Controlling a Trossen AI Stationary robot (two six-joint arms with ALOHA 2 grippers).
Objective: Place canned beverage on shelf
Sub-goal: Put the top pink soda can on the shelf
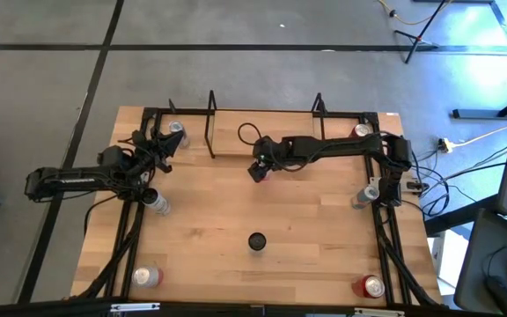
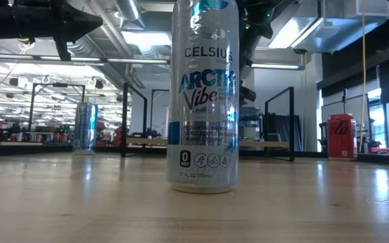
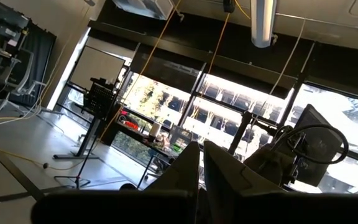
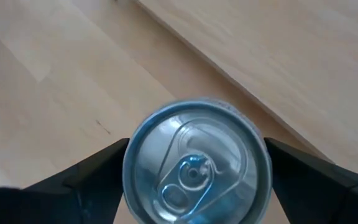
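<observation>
My right gripper [image 1: 258, 169] reaches in from the table's right to just in front of the shelf [image 1: 262, 132], a light plank between two black wire end frames. Its fingers stand on either side of a silver can with a blue-tinted top [image 4: 197, 165]. In the low view a tall Celsius can [image 2: 203, 101] stands in front of this can and hides it. The shelf plank's edge [image 4: 278, 50] shows beside the silver can. My left gripper [image 1: 157, 145] waits at the table's far left, shut and empty, pointing up into the room [image 3: 202, 174]. My right gripper is closing on the can's upper side wall, just under the rim [image 4: 129, 168], with its two fingers, one on each opposite side. The fingers come from above, pointing down. The can stays upright, top up. Whether its base is on the table, I cannot tell.
Other cans stand around the table: the Celsius can at centre front [image 1: 256, 240], silver ones at far left [image 1: 176, 132], left [image 1: 157, 202] and right [image 1: 359, 198], red ones at far right [image 1: 360, 132], near left [image 1: 145, 276] and near right [image 1: 371, 286].
</observation>
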